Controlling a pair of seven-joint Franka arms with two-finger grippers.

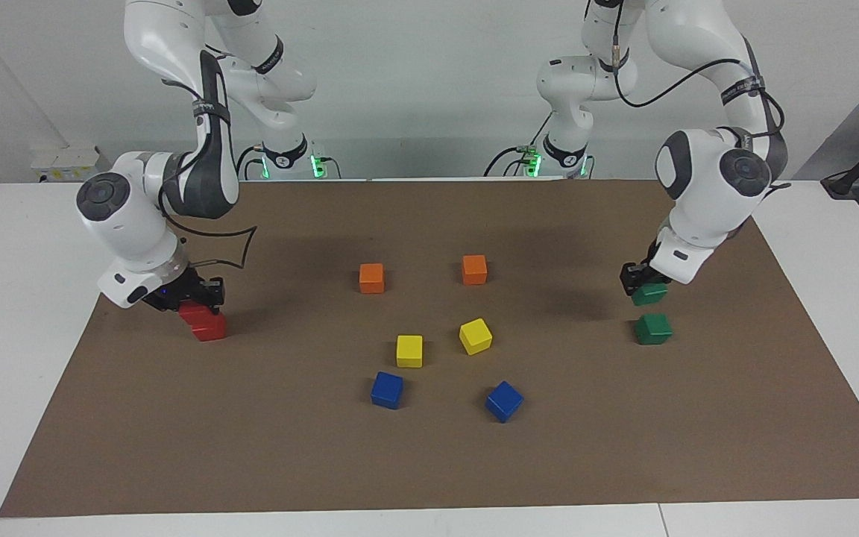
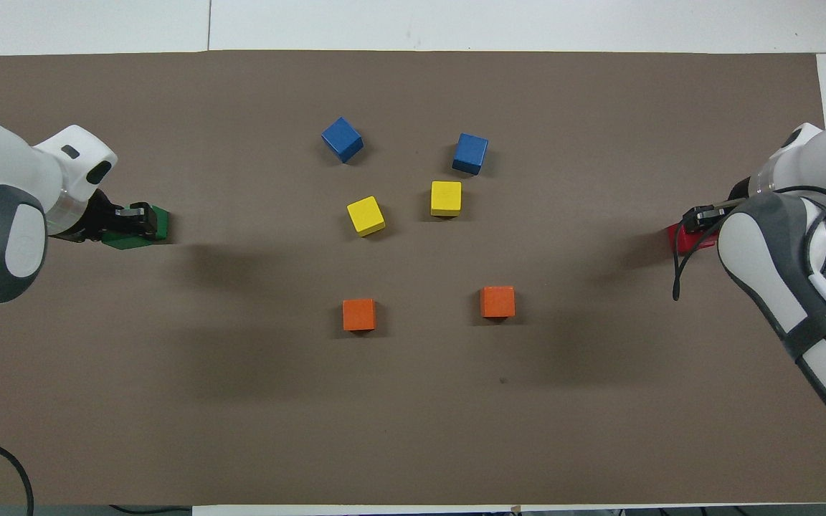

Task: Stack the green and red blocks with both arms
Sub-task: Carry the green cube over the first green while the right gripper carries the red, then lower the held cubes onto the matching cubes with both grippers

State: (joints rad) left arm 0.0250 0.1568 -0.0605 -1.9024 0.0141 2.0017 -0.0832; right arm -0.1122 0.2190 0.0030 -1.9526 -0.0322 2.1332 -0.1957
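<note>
My left gripper (image 1: 642,286) is shut on a dark green block (image 1: 651,294) and holds it in the air just above the second green block (image 1: 653,329), with a small gap between them. In the overhead view this gripper (image 2: 131,217) and the green blocks (image 2: 157,222) overlap. My right gripper (image 1: 185,300) is shut on a red block (image 1: 191,312), low over the second red block (image 1: 210,327) and offset from it. I cannot tell whether the two touch. In the overhead view the right gripper (image 2: 700,217) covers most of the red blocks (image 2: 687,241).
Two orange cubes (image 1: 371,277) (image 1: 474,269), two yellow cubes (image 1: 409,350) (image 1: 475,335) and two blue cubes (image 1: 387,389) (image 1: 504,401) lie mid-table on the brown mat (image 1: 429,462). The green pair is at the left arm's end, the red pair at the right arm's end.
</note>
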